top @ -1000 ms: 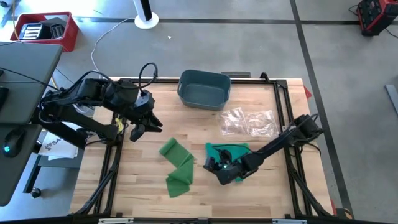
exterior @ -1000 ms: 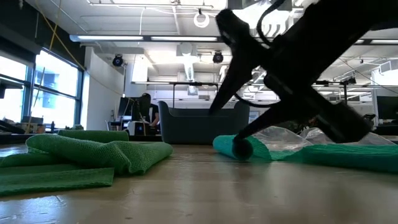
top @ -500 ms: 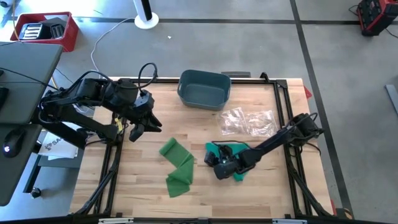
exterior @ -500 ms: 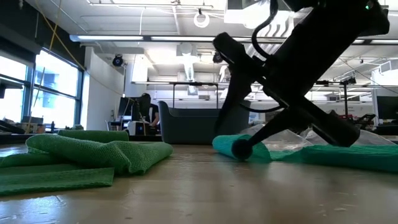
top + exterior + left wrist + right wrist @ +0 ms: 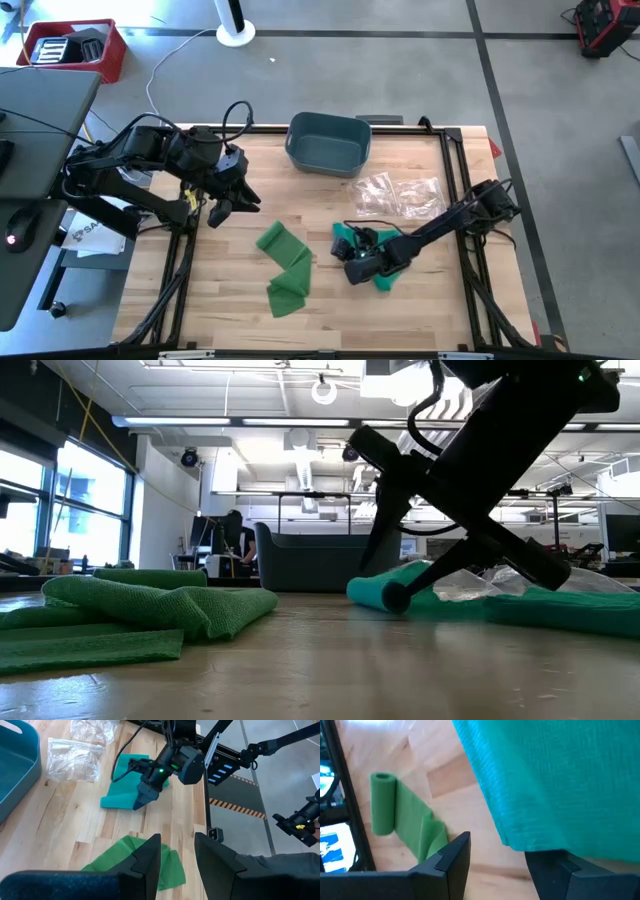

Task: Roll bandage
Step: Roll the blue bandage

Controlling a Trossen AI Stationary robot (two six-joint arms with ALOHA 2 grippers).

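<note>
A teal bandage (image 5: 358, 240) lies crumpled on the wooden table right of centre, and a part of it (image 5: 385, 282) shows on the near side of my right gripper. Its rolled end rests on the table in the low view (image 5: 385, 593). My right gripper (image 5: 352, 268) is low over it with its fingers apart. A green bandage (image 5: 285, 265) lies flat at the centre, its far end rolled (image 5: 382, 802). My left gripper (image 5: 228, 207) hangs open and empty over the table's left part; it also shows in the left wrist view (image 5: 177, 840). My right gripper touches the teal bandage with one finger (image 5: 560, 870), which lies under the cloth's edge (image 5: 535, 845). The cloth drapes over that finger, and the other finger (image 5: 452, 860) is bare. The gripper comes in slanting from the table's right, close to the table top. The rest of the bandage lies slack on the table.
A blue-grey bin (image 5: 328, 142) stands at the far middle. Clear plastic bags (image 5: 400, 195) lie right of centre, just beyond the teal bandage. A black frame (image 5: 180, 260) runs along the table's edges.
My right gripper has turned and gone a little toward the far edge. The teal bandage lies much as it did before. A part of it now lies on the gripper's near side, and its rolled end has shifted a little.
</note>
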